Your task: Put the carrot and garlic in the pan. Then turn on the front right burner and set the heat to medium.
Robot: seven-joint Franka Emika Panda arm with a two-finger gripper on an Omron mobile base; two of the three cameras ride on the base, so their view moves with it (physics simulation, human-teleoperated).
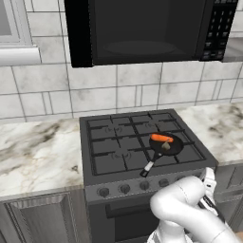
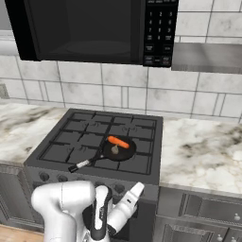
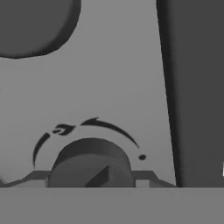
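left base view: saw carrot and garlic resting in pan on front right burner. right base view: same. hand view: faced stiff knob, best pinched across its ridge; hand's state impossible to tell.

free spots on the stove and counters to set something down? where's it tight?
Bare: the three stove grates around the pan, and the marble counter left and right of the stove. Tight: the pan itself, already holding the carrot and garlic, with its handle jutting toward the front knobs.
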